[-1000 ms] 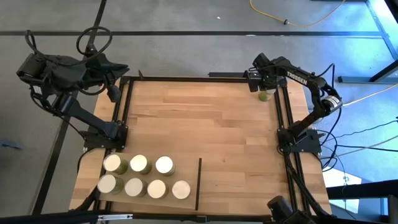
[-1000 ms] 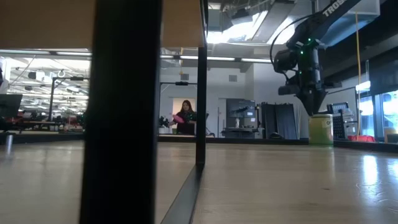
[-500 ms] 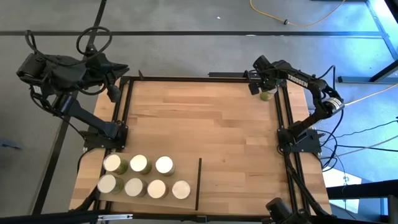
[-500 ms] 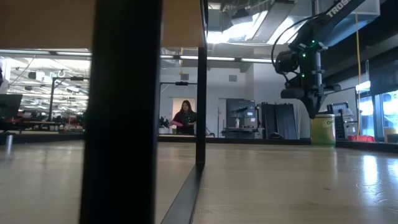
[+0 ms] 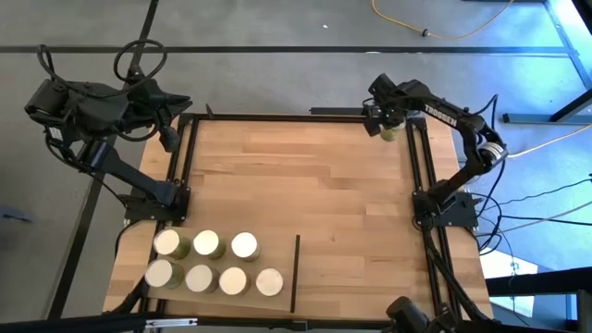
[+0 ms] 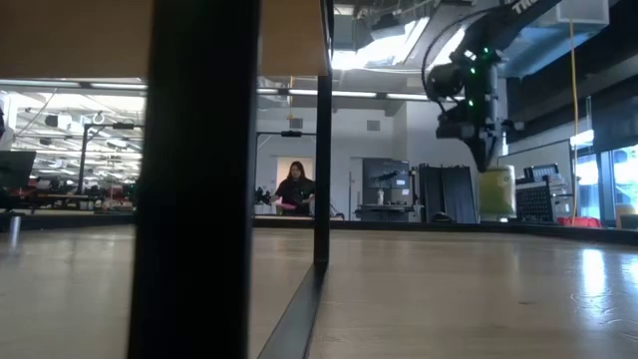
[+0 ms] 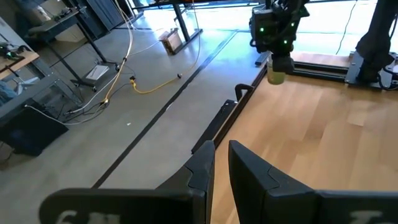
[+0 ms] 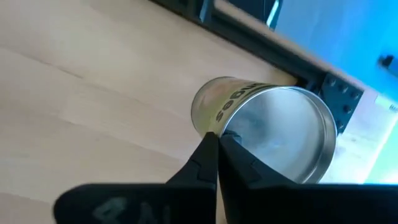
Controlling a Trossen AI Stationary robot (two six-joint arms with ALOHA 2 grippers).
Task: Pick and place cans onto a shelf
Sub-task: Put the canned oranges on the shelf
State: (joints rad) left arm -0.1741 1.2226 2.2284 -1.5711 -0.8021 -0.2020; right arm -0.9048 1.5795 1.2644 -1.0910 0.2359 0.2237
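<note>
A green can (image 5: 389, 132) is held at about one o'clock on the bench (image 5: 305, 194), close to the far right corner. The right tool (image 5: 385, 118) is closed on the rim of this can; in the right wrist view the two dark fingers (image 8: 214, 155) are seen pinched together at the edge of the open metal end (image 8: 280, 134). In the low view the can (image 6: 496, 191) is seen hanging below the tool, clear of the bench surface.

Seven more cans (image 5: 215, 262) with pale round tops are stood in two rows at about seven o'clock, just beside a thin dark divider (image 5: 296, 273) at six o'clock.

The left tool (image 5: 169, 139) is parked off the bench edge at about ten o'clock; its fingers (image 7: 202, 171) are seen slightly parted, with nothing between them.
</note>
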